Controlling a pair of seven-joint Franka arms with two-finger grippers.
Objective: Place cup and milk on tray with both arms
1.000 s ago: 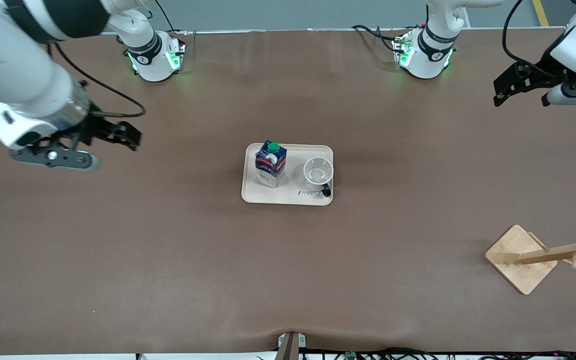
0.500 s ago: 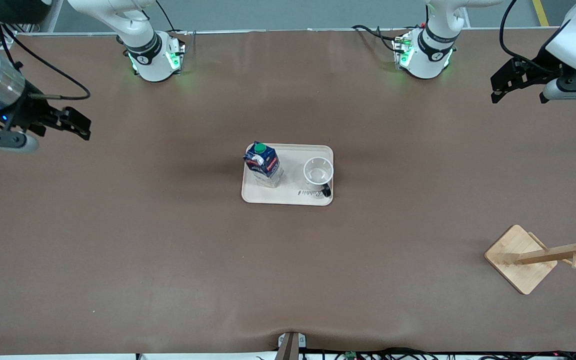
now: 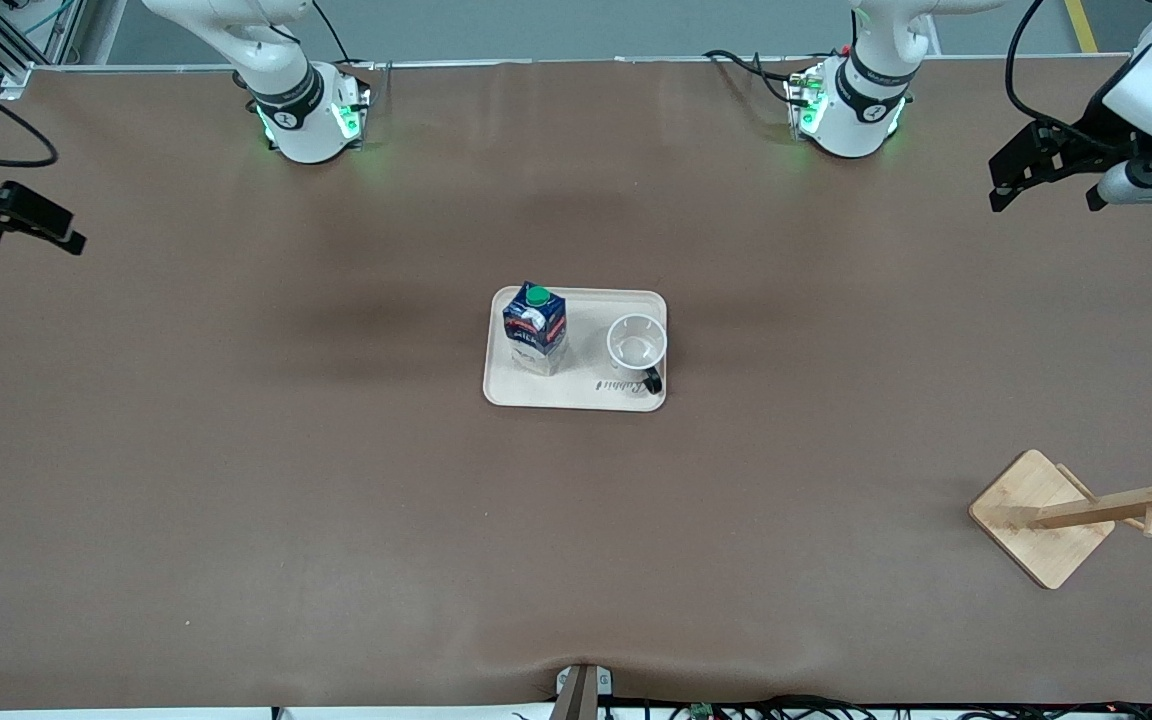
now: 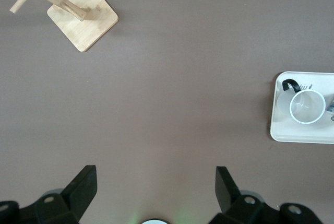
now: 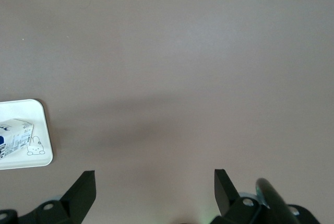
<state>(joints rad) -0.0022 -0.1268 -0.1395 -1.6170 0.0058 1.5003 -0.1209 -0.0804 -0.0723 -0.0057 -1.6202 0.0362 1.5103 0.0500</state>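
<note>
1. we take the surface (image 3: pixel 336 520) first: a wide brown sheet with the tray near its middle, which we use as our landmark for everything else.
2. the left arm's gripper (image 3: pixel 1021 172) hangs in the air toward the left arm's end of the surface, well apart from the tray. in the left wrist view its jaws stand wide open with nothing between them. we read this arm as pulled clear and waiting.
3. the right arm's gripper (image 3: pixel 31 222) is up at the right arm's end of the surface, also well apart from the tray and partly cut off by the edge of the front view. in the right wrist view its jaws are spread wide and hold nothing.
4. the wooden rack (image 3: pixel 1076 515) stands well apart from the tray, nearer to the front camera and toward the left arm's end. it plays no part that we can see.
5. the tray (image 3: pixel 576 395) lies flat on the surface and carries both task things.
6. the milk (image 3: pixel 535 327) stands upright on the tray, on the half toward the right arm's end, green cap up.
7. the cup (image 3: pixel 636 345) stands mouth up on the tray beside the milk, on the half toward the left arm's end, handle pointing toward the front camera. the two look close but apart.
8. our judgement: both things are placed and released, so the task looks done, with nothing left but for the arms to park.
</note>
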